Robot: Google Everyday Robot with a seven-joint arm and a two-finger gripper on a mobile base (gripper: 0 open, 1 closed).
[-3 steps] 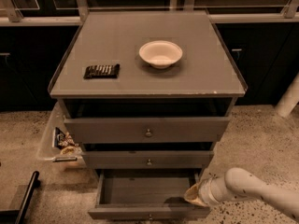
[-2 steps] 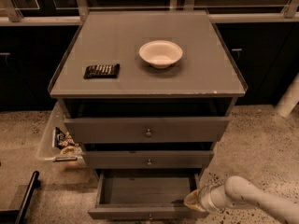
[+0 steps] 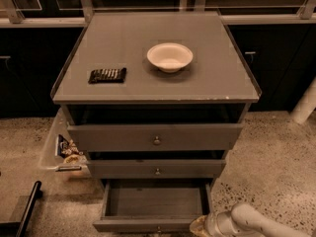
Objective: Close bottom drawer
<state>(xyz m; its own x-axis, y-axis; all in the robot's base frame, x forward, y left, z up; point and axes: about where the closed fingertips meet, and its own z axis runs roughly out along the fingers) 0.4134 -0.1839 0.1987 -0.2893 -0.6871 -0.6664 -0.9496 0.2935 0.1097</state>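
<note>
The bottom drawer (image 3: 155, 225) of the grey cabinet is pulled out and open, its empty inside showing; its slim front with a small knob lies along the lower edge of the view. My gripper (image 3: 200, 226) is at the bottom right, right next to the drawer front's right end, at the end of my white arm (image 3: 256, 223). The middle drawer (image 3: 157, 169) and the taller top drawer (image 3: 156, 137) sit above it, both slightly out.
On the cabinet top (image 3: 212, 83) stand a white bowl (image 3: 169, 57) and a dark flat packet (image 3: 107, 75). A clear bin with snack packs (image 3: 64, 149) sits on the speckled floor at the cabinet's left. A black bar (image 3: 27, 206) lies bottom left.
My gripper and arm have moved down and a little left, from beside the drawer's right wall to the right end of the drawer front. The drawer stays open.
</note>
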